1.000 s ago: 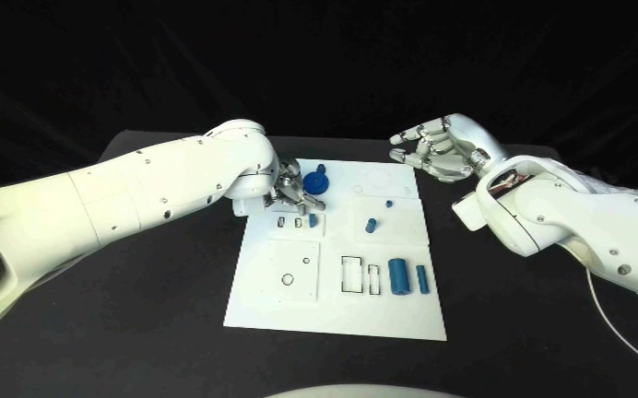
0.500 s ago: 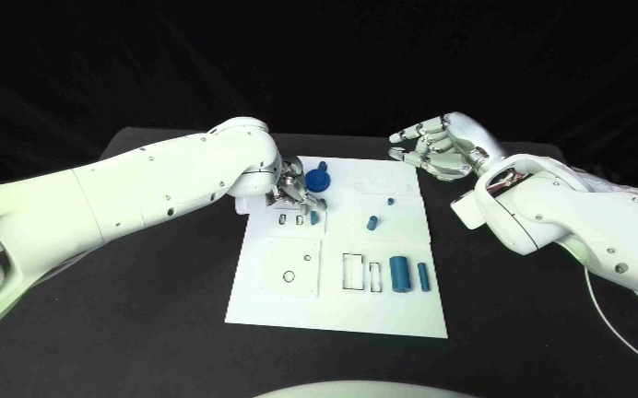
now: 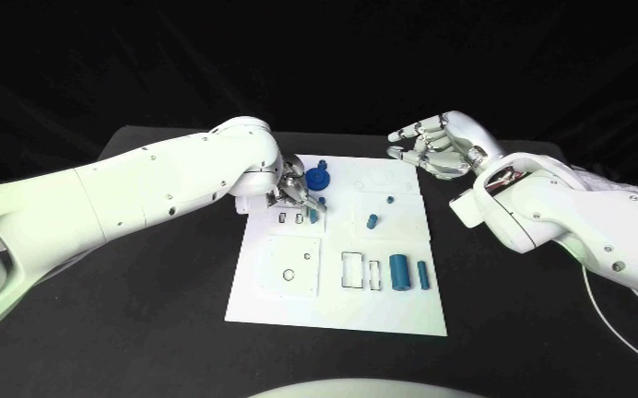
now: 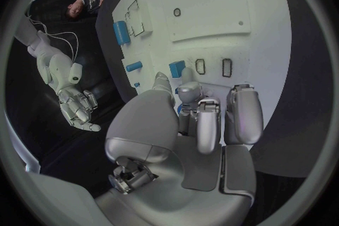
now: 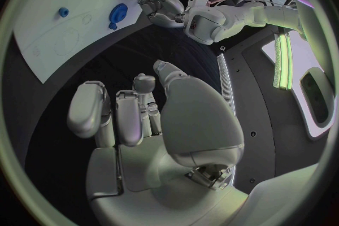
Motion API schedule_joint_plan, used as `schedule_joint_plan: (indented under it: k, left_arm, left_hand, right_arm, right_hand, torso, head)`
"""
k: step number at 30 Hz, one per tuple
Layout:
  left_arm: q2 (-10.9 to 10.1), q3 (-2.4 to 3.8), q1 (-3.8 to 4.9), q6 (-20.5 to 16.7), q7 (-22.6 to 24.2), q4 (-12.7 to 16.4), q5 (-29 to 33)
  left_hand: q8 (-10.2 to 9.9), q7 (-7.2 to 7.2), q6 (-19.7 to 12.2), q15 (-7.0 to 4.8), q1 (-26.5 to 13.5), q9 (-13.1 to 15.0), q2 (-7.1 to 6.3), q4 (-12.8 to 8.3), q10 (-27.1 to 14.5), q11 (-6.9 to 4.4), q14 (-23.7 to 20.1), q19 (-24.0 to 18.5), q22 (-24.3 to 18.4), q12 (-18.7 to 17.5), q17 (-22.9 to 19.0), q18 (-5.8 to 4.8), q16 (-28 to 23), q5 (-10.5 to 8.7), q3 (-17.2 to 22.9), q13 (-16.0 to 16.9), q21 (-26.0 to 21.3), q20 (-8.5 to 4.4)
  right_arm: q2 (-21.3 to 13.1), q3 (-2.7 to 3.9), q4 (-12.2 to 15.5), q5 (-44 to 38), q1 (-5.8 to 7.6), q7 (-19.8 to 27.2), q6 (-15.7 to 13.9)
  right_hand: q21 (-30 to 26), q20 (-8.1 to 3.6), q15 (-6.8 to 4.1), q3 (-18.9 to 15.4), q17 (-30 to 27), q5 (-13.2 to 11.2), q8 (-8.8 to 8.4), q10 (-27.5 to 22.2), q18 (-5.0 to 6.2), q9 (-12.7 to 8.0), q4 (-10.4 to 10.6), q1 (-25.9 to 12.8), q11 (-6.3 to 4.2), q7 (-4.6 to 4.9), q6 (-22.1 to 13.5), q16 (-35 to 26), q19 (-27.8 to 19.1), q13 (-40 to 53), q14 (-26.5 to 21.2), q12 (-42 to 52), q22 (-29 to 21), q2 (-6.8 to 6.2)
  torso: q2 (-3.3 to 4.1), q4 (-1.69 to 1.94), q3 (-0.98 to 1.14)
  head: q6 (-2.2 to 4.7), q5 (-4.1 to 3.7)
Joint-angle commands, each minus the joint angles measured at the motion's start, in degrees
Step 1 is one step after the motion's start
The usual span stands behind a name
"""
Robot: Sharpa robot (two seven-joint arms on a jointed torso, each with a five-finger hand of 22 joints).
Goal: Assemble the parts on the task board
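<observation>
No writing can be read on the task board (image 3: 339,301) or its parts. The left hand (image 3: 295,191) hangs low over the board's far left part, fingers gathered at a small blue part (image 4: 177,68) beside two slots (image 4: 213,66); whether it pinches that part is hard to say. The left wrist view shows this part plainly. The right hand (image 3: 439,145) hovers past the board's far right corner, fingers curled, holding nothing. A blue knob (image 3: 318,178) stands near the far edge.
</observation>
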Motion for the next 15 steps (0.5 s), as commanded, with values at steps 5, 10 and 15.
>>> schedule_joint_plan:
  k: [5,10,15]
  left_arm:
    - [0.2,-0.01,-0.11,1.8,-0.2,-0.1,0.5]
    - [0.2,-0.01,-0.14,1.6,-0.2,-0.1,0.4]
    - [0.5,0.0,-0.25,1.5,-0.3,-0.3,0.3]
  left_hand:
    - [0.3,-0.06,-0.3,-0.27,1.1,0.2,-0.08,-0.3,0.0,-0.02,6.0,0.5,0.1,0.3,15.1,-1.02,0.2,0.04,0.3,0.2,0.3,-0.11]
    - [0.4,-0.1,-0.2,-0.29,1.5,0.3,0.01,-0.4,0.0,-0.06,6.0,0.5,0.2,0.3,15.1,-1.03,0.2,0.07,0.6,0.4,0.3,-0.12]
    - [0.5,-0.13,-0.2,-0.32,1.9,0.5,0.07,-0.4,0.0,-0.09,6.0,0.5,0.3,0.4,15.1,-1.04,0.2,0.07,1.0,0.5,0.4,-0.14]
  right_arm:
    - [0.2,0.03,-0.1,-0.6,-0.12,0.4,0.2]
    - [0.3,0.03,-0.1,-0.5,-0.15,0.4,0.3]
    - [0.4,0.03,-0.1,-0.5,-0.18,0.3,0.4]
  right_hand:
    - [-0.2,-0.04,0.19,0.0,2.6,0.3,0.27,0.1,0.69,0.0,-0.2,0.6,-0.01,0.21,0.2,-0.3,-0.1,-0.1,3.1,-0.3,-0.1,0.01]
    - [-0.3,-0.04,0.2,0.0,2.5,0.3,0.27,0.0,0.7,0.0,-0.2,0.6,-0.01,0.22,0.2,-0.4,-0.1,-0.2,3.1,-0.4,-0.1,0.03]
    - [-0.3,-0.04,0.2,0.0,2.5,0.3,0.28,0.0,0.71,0.0,-0.2,0.6,-0.01,0.22,0.2,-0.4,-0.1,-0.2,3.1,-0.4,-0.2,0.03]
  torso:
    - [0.06,-0.01,0.03]
    - [0.06,-0.04,0.01]
    - [0.04,0.03,0.05]
  head:
    - [-0.08,-0.06]
    - [-0.17,-0.07]
    - [-0.23,-0.1]
